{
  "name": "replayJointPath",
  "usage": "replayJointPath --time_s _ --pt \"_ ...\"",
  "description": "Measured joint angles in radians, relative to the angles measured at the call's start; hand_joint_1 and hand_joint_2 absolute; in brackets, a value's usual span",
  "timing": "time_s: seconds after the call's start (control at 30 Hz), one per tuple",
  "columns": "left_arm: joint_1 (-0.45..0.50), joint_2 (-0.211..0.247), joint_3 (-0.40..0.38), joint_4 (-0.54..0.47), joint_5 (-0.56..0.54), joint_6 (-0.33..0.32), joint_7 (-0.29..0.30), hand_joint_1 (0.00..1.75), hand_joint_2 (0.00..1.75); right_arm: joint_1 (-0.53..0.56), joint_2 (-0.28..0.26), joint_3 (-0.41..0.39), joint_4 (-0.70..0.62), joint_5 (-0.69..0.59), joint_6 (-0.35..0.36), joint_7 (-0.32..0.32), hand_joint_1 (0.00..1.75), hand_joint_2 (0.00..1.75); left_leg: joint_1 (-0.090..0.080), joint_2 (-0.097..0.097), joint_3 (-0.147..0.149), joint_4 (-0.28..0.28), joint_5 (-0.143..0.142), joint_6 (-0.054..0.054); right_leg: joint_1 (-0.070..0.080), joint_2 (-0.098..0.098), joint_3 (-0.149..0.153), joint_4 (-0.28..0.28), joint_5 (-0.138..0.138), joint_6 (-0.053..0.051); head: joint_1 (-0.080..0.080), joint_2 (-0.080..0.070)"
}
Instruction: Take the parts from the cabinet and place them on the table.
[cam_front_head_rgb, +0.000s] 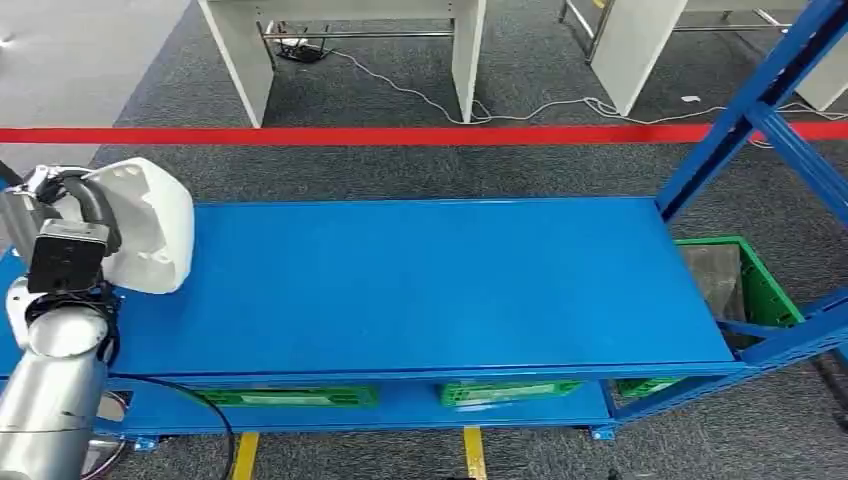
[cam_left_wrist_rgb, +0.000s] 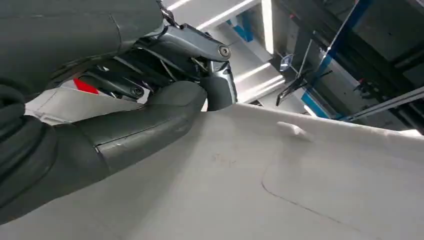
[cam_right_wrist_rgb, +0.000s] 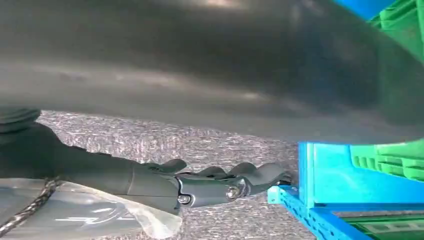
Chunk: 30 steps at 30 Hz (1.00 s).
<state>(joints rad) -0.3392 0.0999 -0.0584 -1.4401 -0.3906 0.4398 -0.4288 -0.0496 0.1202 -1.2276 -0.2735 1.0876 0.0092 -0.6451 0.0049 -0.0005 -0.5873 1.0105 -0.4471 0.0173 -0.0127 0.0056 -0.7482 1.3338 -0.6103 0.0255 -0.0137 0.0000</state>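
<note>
A white moulded part (cam_front_head_rgb: 145, 225) hangs over the left end of the blue table (cam_front_head_rgb: 430, 290). My left hand (cam_front_head_rgb: 62, 192) grips it at its left side. Close up in the left wrist view, the thumb and dark fingers of that hand (cam_left_wrist_rgb: 150, 100) clamp the edge of the white part (cam_left_wrist_rgb: 280, 190). My right hand (cam_right_wrist_rgb: 210, 182) hangs low beside the blue frame (cam_right_wrist_rgb: 320, 175) over grey carpet. Its fingers are loosely stretched out and hold nothing.
A green bin (cam_front_head_rgb: 755, 285) sits at the table's right end under slanted blue rack beams (cam_front_head_rgb: 760, 110). More green bins (cam_front_head_rgb: 290, 397) stand on the lower shelf. Red floor tape (cam_front_head_rgb: 400, 135), white table legs (cam_front_head_rgb: 240, 60) and cables (cam_front_head_rgb: 520, 108) lie beyond.
</note>
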Motion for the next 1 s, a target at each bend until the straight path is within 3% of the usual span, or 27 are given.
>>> replayJointPath --time_s 0.07,0.1,0.13,0.17,0.27,0.33,0.37,0.43,0.47,0.5,0.57,0.63,0.67,0.8,0.83,0.87,0.9,0.97,1.0 --pt "0.007 -0.011 0.000 -0.015 0.002 0.000 0.000 1.75 1.75 0.000 0.000 -0.001 -0.002 -0.001 0.000 0.000 0.00 0.00 -0.001 -0.002 0.000 0.002 0.000 0.000 0.000 0.000 0.050 -0.097 0.066 -0.005 0.000 0.000" --pt "0.007 -0.015 0.000 -0.023 0.002 0.000 0.000 1.75 1.75 -0.001 0.000 -0.001 -0.004 -0.001 0.000 0.000 0.00 0.00 -0.001 -0.002 0.001 0.005 -0.001 -0.002 0.000 0.000 0.104 -0.199 0.112 -0.009 0.000 0.000" --pt "0.008 -0.019 0.000 -0.029 0.003 0.000 -0.001 1.75 1.75 -0.001 0.000 -0.001 -0.005 -0.001 0.000 0.000 0.00 0.00 -0.001 -0.002 0.000 0.010 -0.004 -0.006 0.000 0.000 0.145 -0.282 0.131 -0.012 0.001 0.000" --pt "0.008 -0.021 0.000 -0.035 0.006 0.001 -0.003 1.75 1.75 -0.003 0.001 -0.001 -0.006 0.000 0.000 0.000 0.00 0.00 -0.010 -0.002 -0.007 0.016 -0.007 -0.012 0.002 0.000 0.166 -0.300 0.116 -0.012 0.001 0.000" --pt "0.013 -0.026 0.001 -0.053 0.025 0.008 -0.019 1.75 1.75 0.002 0.005 -0.003 -0.008 0.002 -0.001 0.000 0.00 0.00 -0.006 -0.003 -0.009 0.014 0.002 -0.025 0.005 0.002 0.156 -0.296 0.124 -0.022 -0.001 0.000" --pt "0.019 -0.034 0.000 -0.071 0.033 0.018 -0.025 1.75 1.75 0.000 0.011 -0.008 -0.010 0.003 -0.002 0.000 0.00 0.00 -0.004 -0.003 -0.012 0.027 -0.016 -0.035 -0.003 0.000 0.158 -0.302 0.132 -0.035 -0.002 0.000" --pt "0.019 -0.034 0.000 -0.079 0.035 0.022 -0.027 1.75 1.75 0.000 0.011 -0.010 -0.012 0.003 -0.004 0.000 0.00 0.00 -0.003 -0.002 -0.026 0.064 -0.047 -0.042 -0.003 0.000 0.157 -0.302 0.134 -0.040 -0.007 0.000" --pt "0.024 -0.037 0.000 -0.088 0.043 0.035 -0.030 1.75 1.75 0.000 0.013 -0.015 -0.013 0.003 -0.005 0.001 0.00 0.00 0.001 -0.002 -0.084 0.212 -0.128 -0.051 -0.002 -0.001 0.156 -0.302 0.136 -0.043 -0.006 0.000" --pt "0.032 -0.040 0.000 -0.092 0.045 0.040 -0.030 1.75 1.75 0.001 0.013 -0.017 -0.013 0.003 -0.006 0.001 0.00 0.00 0.002 -0.002 -0.109 0.277 -0.153 -0.053 -0.002 -0.001 0.154 -0.302 0.137 -0.044 -0.006 0.000" --pt "0.039 -0.043 0.000 -0.093 0.045 0.047 -0.031 1.75 1.75 0.002 0.013 -0.018 -0.013 0.003 -0.009 0.002 0.00 0.00 0.003 -0.002 -0.114 0.302 -0.156 -0.055 -0.002 -0.001 0.153 -0.301 0.139 -0.044 -0.007 0.000" --pt "0.042 -0.048 0.001 -0.094 0.042 0.067 -0.035 1.75 1.75 0.003 0.016 -0.019 -0.014 0.003 -0.011 0.002 0.00 0.00 0.003 -0.002 -0.073 0.236 -0.108 -0.050 -0.002 -0.002 0.150 -0.300 0.142 -0.043 -0.006 0.000" --pt "0.042 -0.050 0.002 -0.101 0.033 0.100 -0.042 1.75 1.75 0.002 0.020 -0.023 -0.014 0.004 -0.012 0.003 0.00 0.00 0.001 -0.002 0.019 0.068 -0.030 -0.038 -0.001 -0.001 0.149 -0.301 0.146 -0.039 -0.006 0.000" --pt "0.040 -0.051 0.003 -0.104 0.031 0.116 -0.045 1.75 1.75 0.002 0.024 -0.024 -0.015 0.005 -0.013 0.003 0.00 0.00 -0.003 -0.002 0.046 0.018 -0.038 -0.031 0.000 -0.001 0.148 -0.301 0.149 -0.034 -0.006 0.000" --pt "0.039 -0.053 0.013 -0.105 0.023 0.180 -0.052 1.75 1.75 0.003 0.026 -0.026 -0.017 0.011 -0.015 0.005 0.00 0.00 -0.009 -0.003 0.033 0.006 -0.021 -0.013 0.000 -0.003 0.136 -0.306 0.169 -0.008 -0.005 0.000" --pt "0.038 -0.054 0.016 -0.105 0.022 0.190 -0.055 1.75 1.75 0.002 0.026 -0.027 -0.018 0.011 -0.016 0.006 0.00 0.00 0.000 0.000 0.031 -0.006 -0.008 -0.006 0.000 -0.003 0.133 -0.301 0.160 -0.003 -0.005 0.000" --pt "0.036 -0.057 0.018 -0.105 0.021 0.199 -0.055 1.75 1.75 0.002 0.026 -0.029 -0.018 0.012 -0.017 0.006 0.00 0.00 0.000 0.002 0.025 -0.008 0.001 -0.001 0.000 -0.003 0.116 -0.286 0.129 0.001 -0.005 0.000" --pt "0.035 -0.058 0.018 -0.104 0.020 0.205 -0.056 1.75 1.75 0.002 0.026 -0.030 -0.018 0.013 -0.018 0.007 0.00 0.00 0.001 0.003 0.015 -0.007 0.007 0.005 0.001 -0.003 0.100 -0.235 0.077 0.004 -0.001 0.000" --pt "0.036 -0.058 0.024 -0.104 0.018 0.217 -0.056 1.75 1.75 0.002 0.027 -0.032 -0.018 0.015 -0.019 0.009 0.00 0.00 -0.001 0.004 -0.010 -0.006 0.023 0.008 0.000 -0.004 0.051 -0.077 -0.019 0.008 -0.002 0.000" --pt "0.036 -0.058 0.026 -0.104 0.017 0.221 -0.056 1.75 1.75 0.002 0.028 -0.032 -0.018 0.017 -0.019 0.010 0.00 0.00 -0.002 0.004 -0.023 -0.006 0.033 0.007 0.000 -0.004 0.041 -0.027 -0.038 0.010 0.000 0.000"
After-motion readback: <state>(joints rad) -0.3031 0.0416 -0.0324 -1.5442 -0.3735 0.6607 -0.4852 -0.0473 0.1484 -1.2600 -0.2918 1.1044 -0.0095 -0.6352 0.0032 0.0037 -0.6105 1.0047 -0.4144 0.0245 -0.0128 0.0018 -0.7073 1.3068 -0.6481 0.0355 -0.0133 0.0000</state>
